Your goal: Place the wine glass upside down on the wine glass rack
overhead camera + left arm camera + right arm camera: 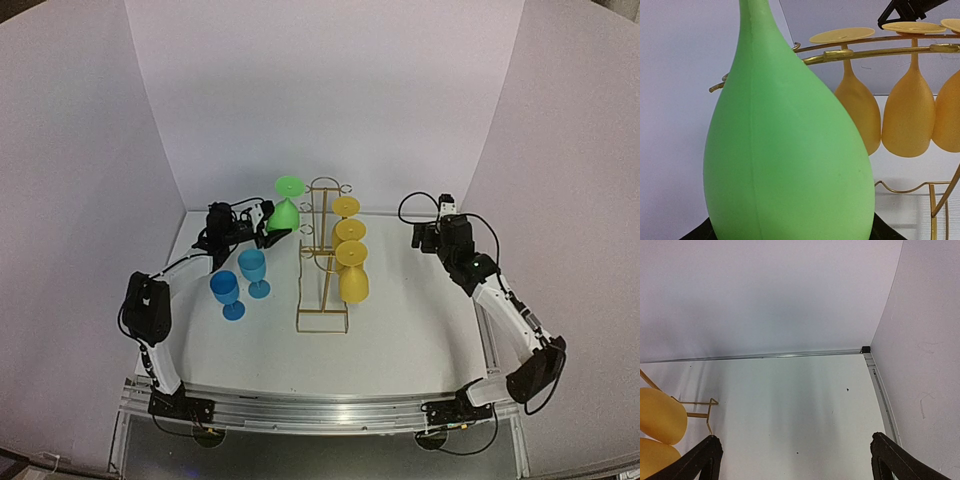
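My left gripper is shut on the bowl of a green wine glass, held upside down with its foot on top, just left of the upper part of the gold wine glass rack. In the left wrist view the green wine glass fills the frame, its stem beside the rack's wire and a side loop. Yellow glasses hang upside down on the rack's right side. My right gripper stands open and empty above the table, right of the rack.
Two blue glasses stand upright on the table left of the rack, below my left arm. White walls close in the back and both sides. A metal rail runs along the table's right edge.
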`<state>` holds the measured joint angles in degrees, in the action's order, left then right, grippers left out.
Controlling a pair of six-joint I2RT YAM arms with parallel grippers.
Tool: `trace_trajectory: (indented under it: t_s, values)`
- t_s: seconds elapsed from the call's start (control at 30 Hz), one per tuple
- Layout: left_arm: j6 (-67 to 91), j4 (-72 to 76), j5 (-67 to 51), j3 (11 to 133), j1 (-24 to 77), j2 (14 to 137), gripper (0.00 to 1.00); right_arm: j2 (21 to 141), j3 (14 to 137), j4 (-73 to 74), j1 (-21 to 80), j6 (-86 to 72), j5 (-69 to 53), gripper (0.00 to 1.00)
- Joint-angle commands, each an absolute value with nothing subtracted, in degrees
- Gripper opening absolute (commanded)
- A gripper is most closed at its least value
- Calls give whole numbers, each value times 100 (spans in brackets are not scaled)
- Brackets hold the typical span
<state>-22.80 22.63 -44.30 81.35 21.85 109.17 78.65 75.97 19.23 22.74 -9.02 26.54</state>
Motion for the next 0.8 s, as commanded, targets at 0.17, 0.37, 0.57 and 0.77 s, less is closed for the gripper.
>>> trace_trajectory:
  t_s: [0.17, 0.37, 0.57, 0.77]
  values:
    - [-2495, 2215, -4681, 8525, 2377, 11042, 30, 7333, 7283, 1753, 2258, -1054, 2652, 98]
    - [-2448, 2156, -4653, 8650, 2428, 11159, 30, 7198, 7166, 1740, 2257, -1063, 2658, 98]
    - [-2444, 2056, -4625, 8787, 2428, 11278, 30, 7114, 7092, 1725, 2254, -1050, 2653, 98]
    - [-2416, 1960, -4529, 8804, 2422, 11363, 30, 7118, 7081, 1714, 2259, -1042, 2592, 98]
